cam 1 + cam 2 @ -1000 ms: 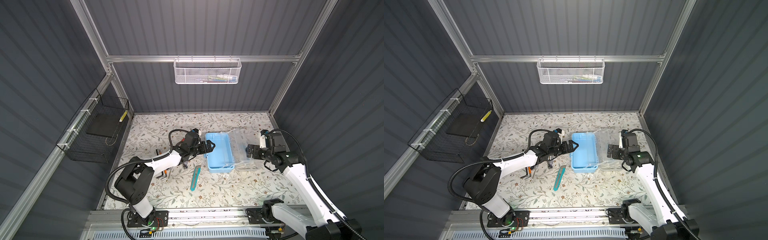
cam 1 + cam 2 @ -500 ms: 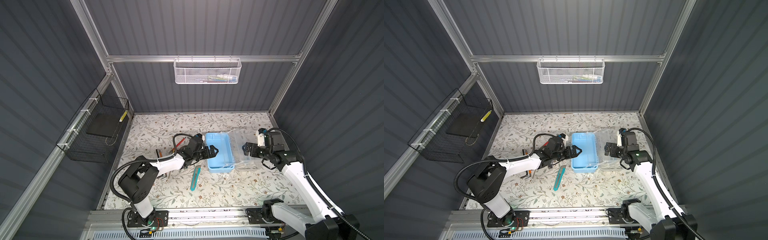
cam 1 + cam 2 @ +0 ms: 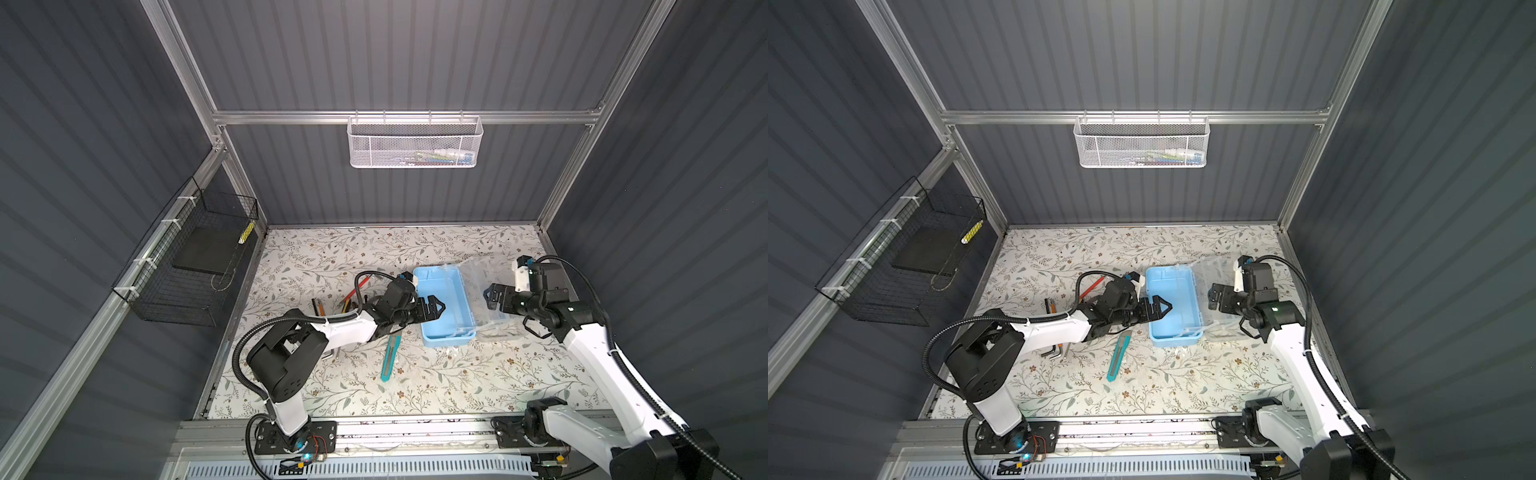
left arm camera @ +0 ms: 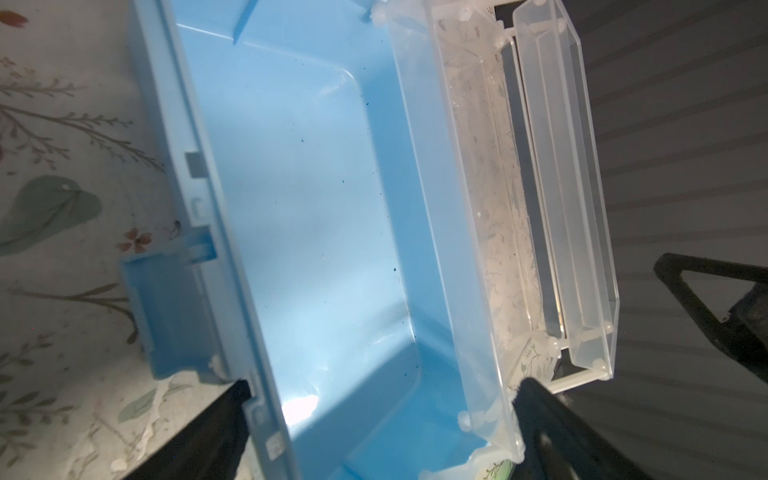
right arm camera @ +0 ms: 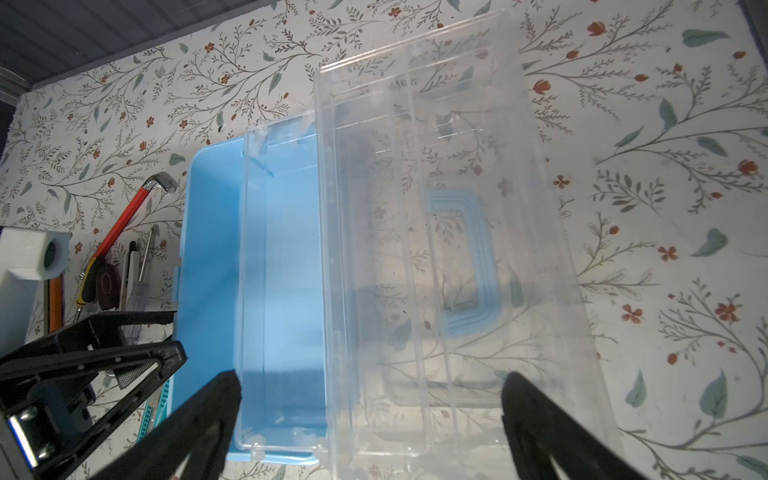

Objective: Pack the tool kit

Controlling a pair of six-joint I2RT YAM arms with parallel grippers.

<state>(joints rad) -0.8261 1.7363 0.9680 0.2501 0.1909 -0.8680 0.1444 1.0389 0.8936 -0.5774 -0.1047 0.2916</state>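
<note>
Your left arm lies low across the floral-patterned tabletop (image 3: pixel 415 386), forearm stretched toward the middle. Its left claw (image 3: pixel 436 306) is spread wide with nothing in it, tips poised over the left rim of the tool kit, a small rectangular light-blue plastic box (image 3: pixel 457 286). In the left wrist view the two black fingers (image 4: pixel 208 436) stand far apart, one outside the blue wall and the other by the clear plastic at the opposite rim. Your right arm rises from the front rail, bends at the elbow and points its right claw (image 3: pixel 490 297) leftward. That claw is also splayed wide and grips nothing, and it hangs above the translucent clear lid (image 3: pixel 482 270). The box sits right of centre on the tabletop and lies open, showing a bare blue floor flecked with dark specks. The lid is folded out flat beside it on the right in both top views. A narrower clear tray (image 5: pixel 282 291) overlaps the box's rim between them. Through the lid you can see the light-blue arched handle (image 5: pixel 461 257), and a blue latch tab (image 4: pixel 166 307) juts from the outer wall. Left of the box lie a red-handled tool (image 3: pixel 363 282) and a teal utility knife (image 3: pixel 390 359).
</note>
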